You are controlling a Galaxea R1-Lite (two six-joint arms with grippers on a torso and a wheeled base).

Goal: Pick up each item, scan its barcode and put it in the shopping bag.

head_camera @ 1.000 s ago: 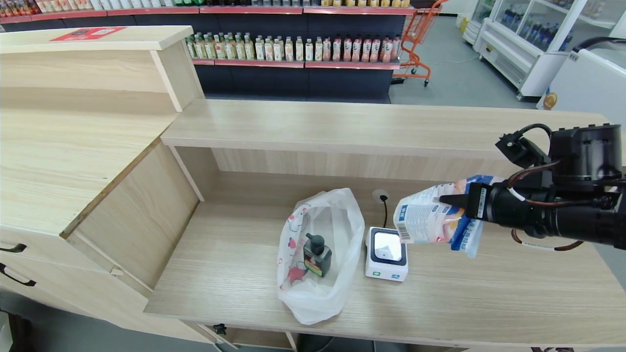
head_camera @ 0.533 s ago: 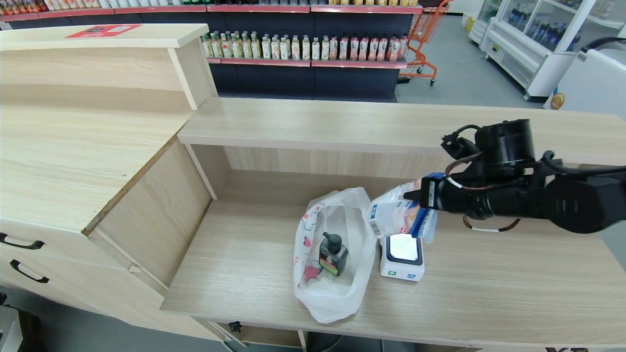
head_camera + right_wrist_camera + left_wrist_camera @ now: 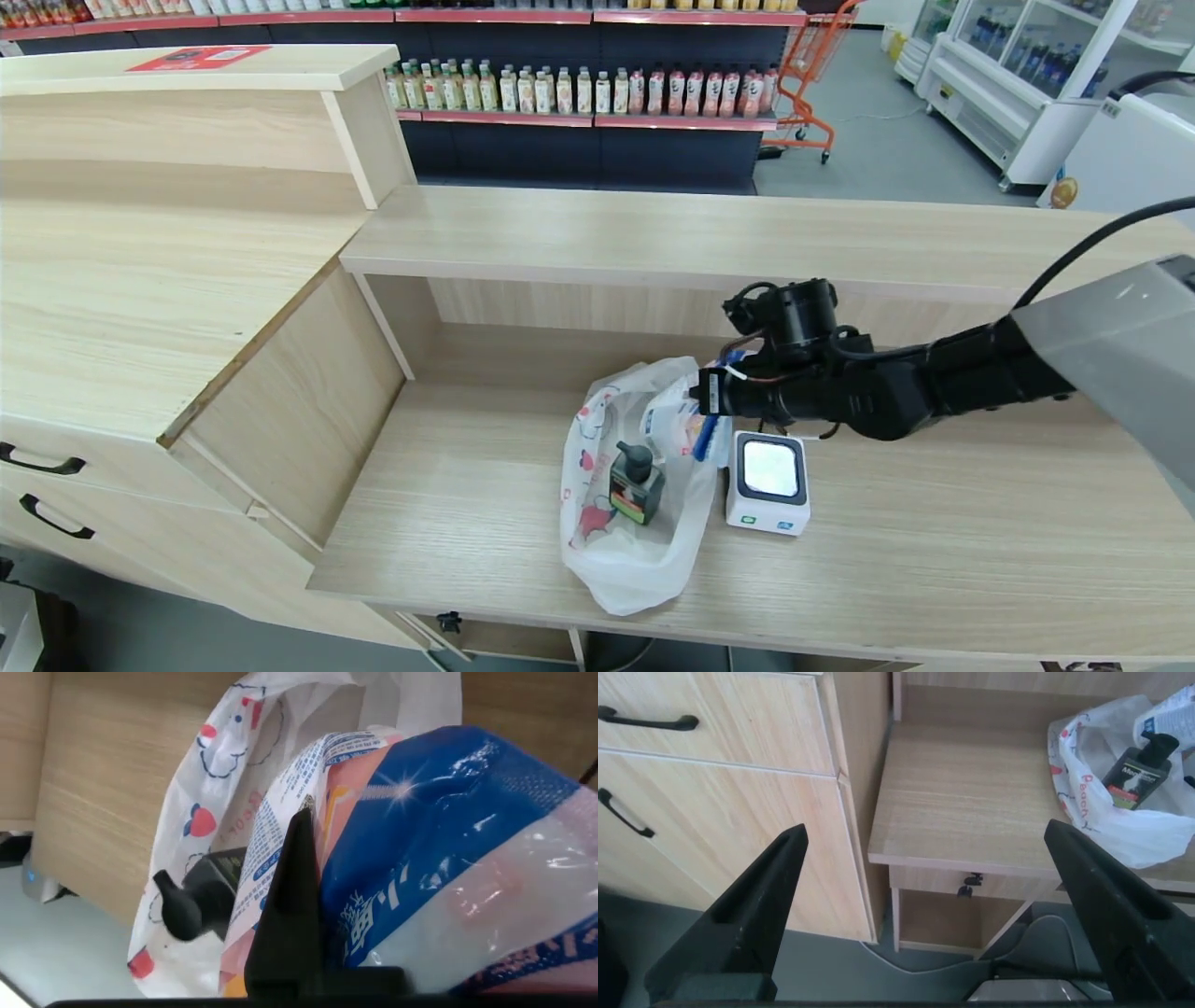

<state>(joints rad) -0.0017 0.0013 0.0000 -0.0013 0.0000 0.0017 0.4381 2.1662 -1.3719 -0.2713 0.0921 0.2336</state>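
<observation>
A white shopping bag [image 3: 624, 523] with red prints lies open on the lower counter, and a dark pump bottle [image 3: 636, 483] stands inside it. My right gripper [image 3: 698, 413] is shut on a blue, white and pink snack package [image 3: 674, 420], holding it in the bag's mouth just above the bottle. The right wrist view shows a dark finger [image 3: 297, 905] pressed on the package [image 3: 439, 849], with the bag [image 3: 210, 812] and bottle [image 3: 192, 901] beyond. My left gripper [image 3: 924, 924] stays open high beside the counter, away from the bag [image 3: 1120, 812].
A white barcode scanner [image 3: 768, 469] with a lit window sits just right of the bag. A raised wooden ledge [image 3: 709, 233] runs behind the lower counter. A cabinet with drawers [image 3: 710, 784] stands at the left. Shelves and an orange cart lie far behind.
My right arm has carried the package leftward, from above the scanner down into the bag's mouth. The head camera shifted slightly early on. Bag, bottle and scanner have not moved.
</observation>
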